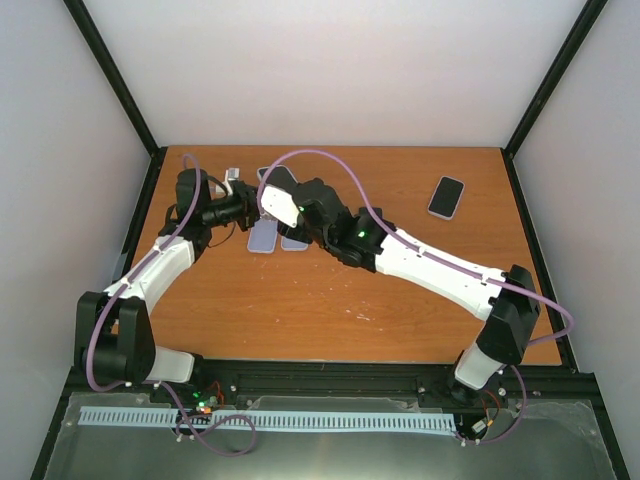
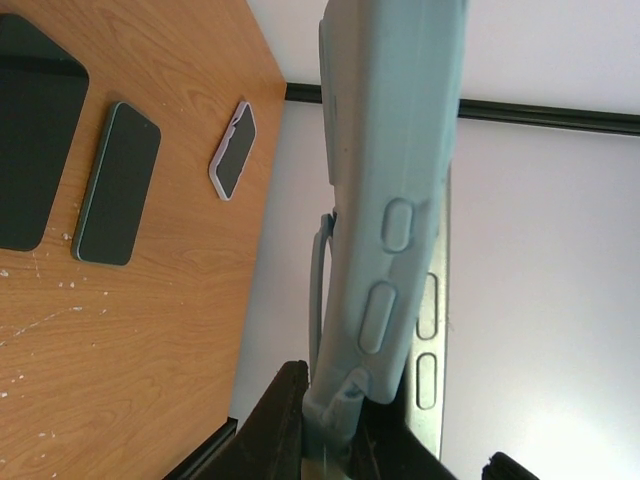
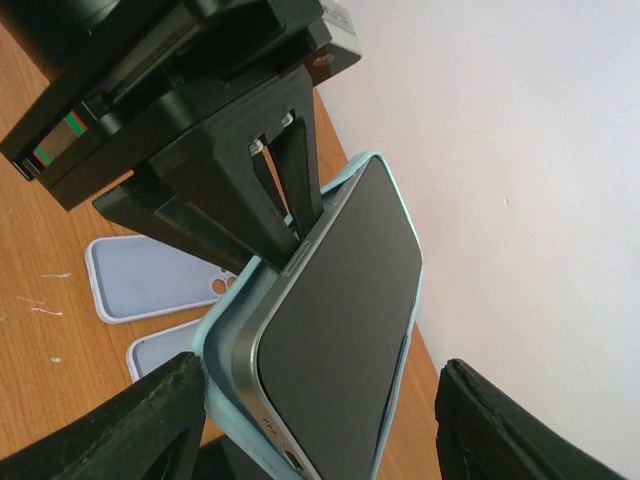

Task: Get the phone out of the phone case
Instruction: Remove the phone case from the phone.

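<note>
Dark-screened, silver-framed phone (image 3: 340, 320) was seen in the right wrist view seated in a pale blue rubbery case (image 3: 225, 330), both raised off the orange-brown wooden tabletop (image 3: 40, 330). Silver frame was exposed along one long side, where the case lip sat lower. On the other side the lip was wrapped over the glass edge. The upper edge of the case was pinched tight by the closed jaws of the left gripper (image 3: 298, 222). The jaws of the right gripper (image 3: 320, 370) were spread wide on either side of the phone's lower end, a clear gap was left at one finger, and nothing was gripped. Two pale grey-lilac empty cases (image 3: 150, 275) were laid flat on the tabletop below.

In the left wrist view the case (image 2: 390, 180) was shown upright from its buttoned side. Its end was clamped between the black jaws, with the phone's metal edge (image 2: 437, 330) behind it. A lilac-rimmed second phone (image 2: 233, 150) was laid near the tabletop's far edge, and two dark flat rectangles (image 2: 118, 185) nearer. Whether these were phones could not be told.

In the top view the held phone (image 1: 277, 183) was found over the back of the tabletop, a little left of centre, between both grippers, with the second phone (image 1: 446, 197) well apart to the right.
</note>
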Tool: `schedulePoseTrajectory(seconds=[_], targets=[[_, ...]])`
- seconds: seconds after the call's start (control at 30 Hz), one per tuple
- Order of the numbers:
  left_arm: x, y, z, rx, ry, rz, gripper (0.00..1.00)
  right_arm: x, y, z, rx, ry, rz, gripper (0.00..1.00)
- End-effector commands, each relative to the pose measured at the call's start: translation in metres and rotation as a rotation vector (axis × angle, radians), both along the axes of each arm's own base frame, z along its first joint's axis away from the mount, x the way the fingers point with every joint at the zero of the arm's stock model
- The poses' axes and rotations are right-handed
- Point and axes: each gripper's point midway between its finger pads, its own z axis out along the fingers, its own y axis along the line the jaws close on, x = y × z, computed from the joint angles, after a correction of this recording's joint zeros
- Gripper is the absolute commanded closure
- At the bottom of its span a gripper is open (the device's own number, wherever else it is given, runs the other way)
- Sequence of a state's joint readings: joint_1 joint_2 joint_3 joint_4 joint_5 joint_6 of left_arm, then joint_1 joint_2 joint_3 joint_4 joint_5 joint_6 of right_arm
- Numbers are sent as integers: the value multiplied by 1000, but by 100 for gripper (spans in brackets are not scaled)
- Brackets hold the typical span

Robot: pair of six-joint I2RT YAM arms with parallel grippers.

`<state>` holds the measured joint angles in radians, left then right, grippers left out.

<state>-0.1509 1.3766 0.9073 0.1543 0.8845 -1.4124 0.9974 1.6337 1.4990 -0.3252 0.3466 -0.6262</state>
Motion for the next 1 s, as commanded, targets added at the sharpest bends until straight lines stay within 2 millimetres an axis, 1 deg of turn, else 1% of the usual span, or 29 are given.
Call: schedulePoseTrajectory(seconds=[0.0, 0.23, 0.37, 0.53, 0.6, 0.7, 0.77, 0.87, 0.97], targets=[[-7, -6, 27, -30, -85, -54, 99, 2, 5, 21, 73, 5, -6, 37], [-9, -6, 30, -32, -93, -61, 99, 13, 1, 9, 12, -48, -53, 37], [-12, -8, 36, -36, -125, -81, 99, 25, -9, 1, -80, -167, -96, 39], [-20, -13, 48, -40, -183, -141, 99, 32, -21, -9, -191, -343, -113, 40], [-22, -15, 51, -35, -207, -159, 99, 35, -24, -13, -223, -388, -125, 40], [-24, -17, 51, -19, -229, -167, 99, 37, -26, -21, -254, -403, -131, 40], [-25, -17, 50, -8, -238, -167, 100, 40, -27, -22, -262, -406, -141, 40], [-26, -17, 48, 3, -246, -168, 99, 48, -31, -22, -268, -412, -163, 41], [-28, -18, 49, 4, -251, -175, 99, 57, -34, -20, -270, -414, -181, 44]])
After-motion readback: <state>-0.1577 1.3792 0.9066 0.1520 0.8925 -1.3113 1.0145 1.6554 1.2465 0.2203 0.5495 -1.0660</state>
